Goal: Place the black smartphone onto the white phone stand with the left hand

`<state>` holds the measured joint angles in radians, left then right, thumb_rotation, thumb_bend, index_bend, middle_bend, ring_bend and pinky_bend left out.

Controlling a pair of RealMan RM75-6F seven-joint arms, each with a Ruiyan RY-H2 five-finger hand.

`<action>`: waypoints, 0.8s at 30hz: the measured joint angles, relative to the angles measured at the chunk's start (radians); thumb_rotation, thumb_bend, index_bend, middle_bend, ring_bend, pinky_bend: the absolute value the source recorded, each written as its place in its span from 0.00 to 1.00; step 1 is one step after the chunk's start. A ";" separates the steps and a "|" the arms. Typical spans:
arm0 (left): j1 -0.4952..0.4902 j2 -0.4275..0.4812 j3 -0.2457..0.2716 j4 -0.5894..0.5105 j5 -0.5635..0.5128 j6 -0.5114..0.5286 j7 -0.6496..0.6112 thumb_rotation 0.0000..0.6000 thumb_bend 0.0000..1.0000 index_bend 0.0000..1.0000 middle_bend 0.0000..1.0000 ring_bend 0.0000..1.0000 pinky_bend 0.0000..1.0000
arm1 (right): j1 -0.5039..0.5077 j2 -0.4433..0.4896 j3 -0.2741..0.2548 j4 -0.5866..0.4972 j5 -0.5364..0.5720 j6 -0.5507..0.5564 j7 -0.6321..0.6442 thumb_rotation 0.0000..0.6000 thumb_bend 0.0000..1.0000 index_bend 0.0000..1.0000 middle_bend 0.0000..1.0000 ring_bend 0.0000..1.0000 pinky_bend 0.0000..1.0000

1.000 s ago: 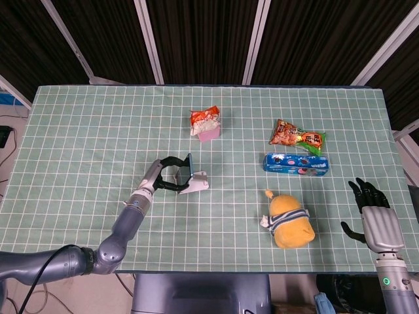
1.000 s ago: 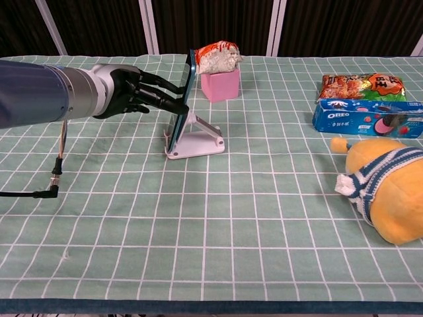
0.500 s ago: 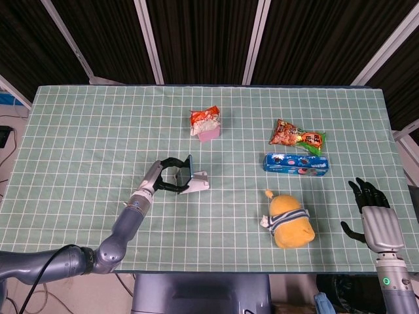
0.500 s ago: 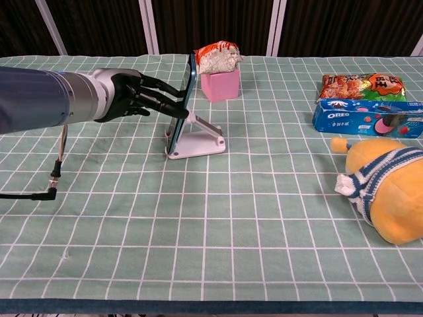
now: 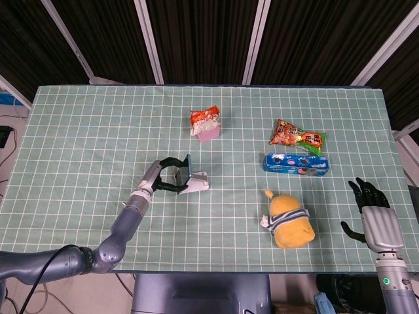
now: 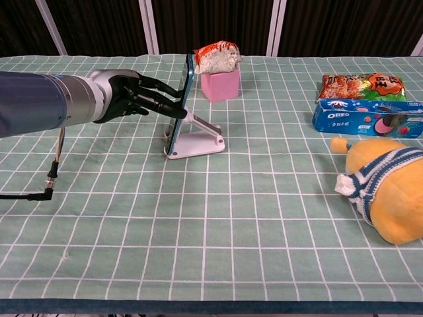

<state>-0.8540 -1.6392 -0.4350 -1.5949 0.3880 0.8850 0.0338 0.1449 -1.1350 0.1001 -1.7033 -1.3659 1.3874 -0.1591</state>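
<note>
The black smartphone [image 6: 173,129] stands nearly upright, seen edge-on, with its lower edge on the white phone stand [image 6: 198,142]. My left hand [image 6: 129,96] reaches in from the left and holds the phone, fingers [image 6: 162,105] against its face and side edge. In the head view the phone [image 5: 189,167] leans on the stand [image 5: 198,182] left of the table's centre, with the left hand [image 5: 163,173] beside it. My right hand [image 5: 370,204] hangs off the table's front right corner, fingers apart and holding nothing.
A snack bag [image 6: 215,56] sits on a pink box [image 6: 221,84] just behind the stand. At the right lie a chips packet [image 6: 360,84], a blue Oreo box [image 6: 367,117] and a yellow plush toy [image 6: 386,195]. A thin cable [image 6: 53,175] hangs from the left arm.
The left hand has shifted a little while holding the phone against the stand, and the phone's tilt has changed slightly. The right hand has not moved.
</note>
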 measured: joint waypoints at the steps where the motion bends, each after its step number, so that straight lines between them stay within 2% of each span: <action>1: 0.000 0.000 0.002 0.000 0.002 -0.002 -0.001 1.00 0.48 0.51 0.53 0.12 0.00 | 0.000 0.000 0.000 0.000 0.000 0.000 0.000 1.00 0.37 0.03 0.00 0.00 0.14; 7: 0.000 0.005 0.013 -0.001 0.016 -0.013 -0.003 1.00 0.37 0.33 0.31 0.05 0.00 | 0.000 0.000 0.000 0.000 0.000 0.000 0.000 1.00 0.37 0.03 0.00 0.00 0.14; 11: 0.001 0.008 0.020 -0.002 0.030 -0.015 -0.005 1.00 0.34 0.22 0.21 0.03 0.00 | 0.000 0.000 0.000 -0.001 0.000 0.000 0.000 1.00 0.37 0.03 0.00 0.00 0.14; 15: 0.002 0.011 0.026 -0.003 0.037 -0.016 -0.007 1.00 0.32 0.12 0.14 0.00 0.00 | 0.000 0.000 0.000 0.000 0.000 0.000 0.000 1.00 0.37 0.03 0.00 0.00 0.14; 24: 0.004 0.023 0.037 -0.010 0.041 -0.016 -0.006 1.00 0.29 0.00 0.02 0.00 0.00 | 0.000 0.000 0.000 0.001 -0.001 0.001 0.000 1.00 0.37 0.03 0.00 0.00 0.14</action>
<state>-0.8497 -1.6158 -0.3983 -1.6048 0.4295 0.8689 0.0278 0.1445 -1.1354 0.0998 -1.7026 -1.3667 1.3888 -0.1595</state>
